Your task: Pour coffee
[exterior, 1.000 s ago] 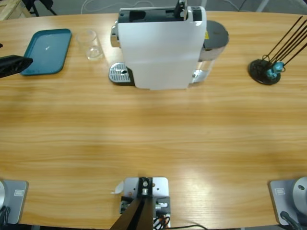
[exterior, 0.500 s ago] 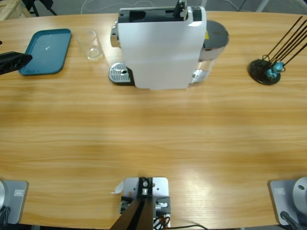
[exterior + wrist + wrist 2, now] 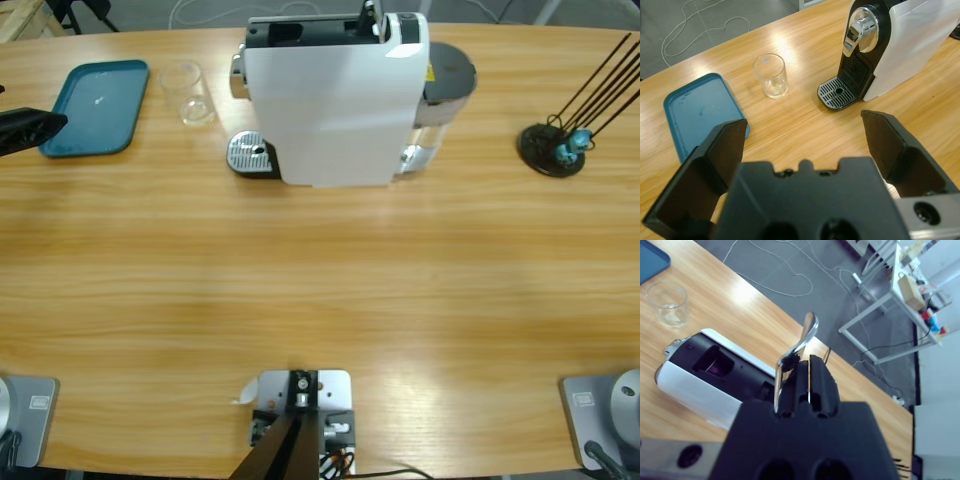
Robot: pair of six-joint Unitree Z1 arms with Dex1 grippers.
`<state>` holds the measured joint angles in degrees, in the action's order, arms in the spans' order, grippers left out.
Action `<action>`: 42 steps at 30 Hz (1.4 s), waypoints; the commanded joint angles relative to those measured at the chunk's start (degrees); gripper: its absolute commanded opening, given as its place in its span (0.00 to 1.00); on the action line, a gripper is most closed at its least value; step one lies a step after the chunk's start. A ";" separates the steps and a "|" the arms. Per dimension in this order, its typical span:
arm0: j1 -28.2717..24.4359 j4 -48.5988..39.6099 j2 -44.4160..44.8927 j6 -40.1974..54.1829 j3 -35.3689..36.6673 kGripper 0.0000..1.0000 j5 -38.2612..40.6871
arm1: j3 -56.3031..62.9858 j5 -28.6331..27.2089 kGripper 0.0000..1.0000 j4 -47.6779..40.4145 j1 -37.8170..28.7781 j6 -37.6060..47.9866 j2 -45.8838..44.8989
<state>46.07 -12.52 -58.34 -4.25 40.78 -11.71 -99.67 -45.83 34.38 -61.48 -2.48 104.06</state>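
The left gripper (image 3: 802, 140) is seen with its two black jaws spread wide and nothing between them; in the high view it (image 3: 30, 128) is found at the left edge of the long wooden table (image 3: 320, 280), just beside the flat teal rectangular tray (image 3: 700, 112) that lies near the table's back left corner. Beyond the open jaws, a small clear drinking glass (image 3: 770, 75) is shown standing upright just to the right of the tray and apart from it. No coffee can be made out at the bottom of this glass.

The right gripper (image 3: 802, 380) is seen with its jaws closed narrowly on the shiny silver lever (image 3: 799, 347) that rises from the top of the white and black capsule coffee machine (image 3: 335, 95). The machine is placed at the middle of the table's back edge, with its perforated metal drip tray (image 3: 837, 92) facing the glass. A purple capsule (image 3: 714, 369) is glimpsed inside the machine's open top slot. Near the back right corner, a round black stand with thin black rods (image 3: 560, 135) is set, with a small teal item at its base.
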 commanded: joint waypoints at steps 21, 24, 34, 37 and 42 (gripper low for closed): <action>-0.28 0.48 -1.78 -0.15 -2.38 1.00 1.08 | -0.36 3.98 0.00 -2.92 -4.09 0.63 13.25; -0.28 0.46 -1.86 -0.15 -2.38 1.00 1.08 | -0.12 5.17 0.00 -3.06 -4.09 1.39 14.54; -0.28 0.39 -2.30 -0.15 -2.39 1.00 1.17 | -0.35 6.09 0.00 -3.52 -3.47 1.88 17.35; -0.28 0.39 -2.43 -0.15 -2.46 1.00 1.17 | -1.24 5.84 0.00 -3.27 -2.61 1.78 18.26; -0.28 0.39 -2.62 -0.15 -2.41 1.00 1.17 | -0.89 6.35 0.00 -2.95 -2.33 2.14 19.04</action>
<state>46.07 -12.52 -59.03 -4.25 40.77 -11.52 -103.37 -41.51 30.72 -63.38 -0.92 115.21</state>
